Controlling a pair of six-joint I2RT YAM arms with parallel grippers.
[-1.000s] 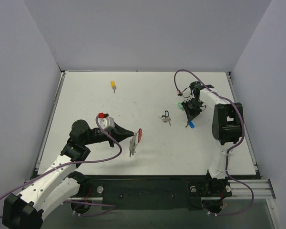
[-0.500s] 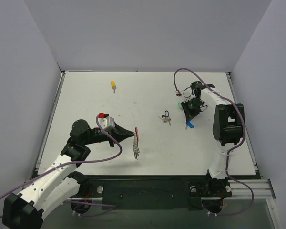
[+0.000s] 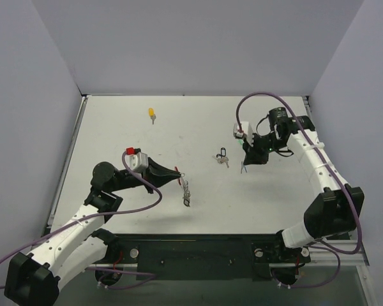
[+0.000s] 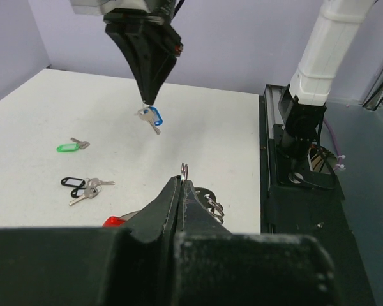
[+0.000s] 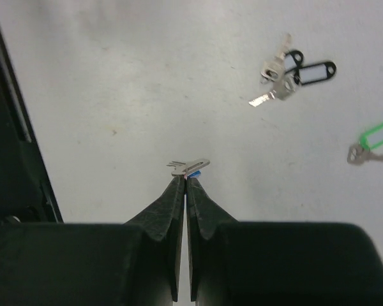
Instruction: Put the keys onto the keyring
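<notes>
The left hand [image 3: 178,174] is clamped on the silver metal keyring with a red curved section [image 4: 184,171] and holds it high above the white worktop [image 3: 115,140] just left of centre. The ring's small silver pieces [image 3: 186,193] dangle below the fingertips. The right hand [image 3: 244,167] has its fingers pressed together on the small silver key with the blue plastic head [image 4: 152,118], lifted clear of the worktop right of centre and well apart from the keyring.

The main risk is the right hand's grip. In the right wrist view only the very tips pinch the blue key [image 5: 190,167], so it could swivel or slip free as it travels left. If dropped, it might land among the black-headed keys [image 3: 222,156] lying between the two hands.

The keyring is also caught by only a thin part of its loop, so it may twist when the key presses against it. Whether its opening faces the approaching key cannot be told. The dangling pieces could snag the key's blade. Both hands end in narrow points, and a slight misalignment could knock them together.
</notes>
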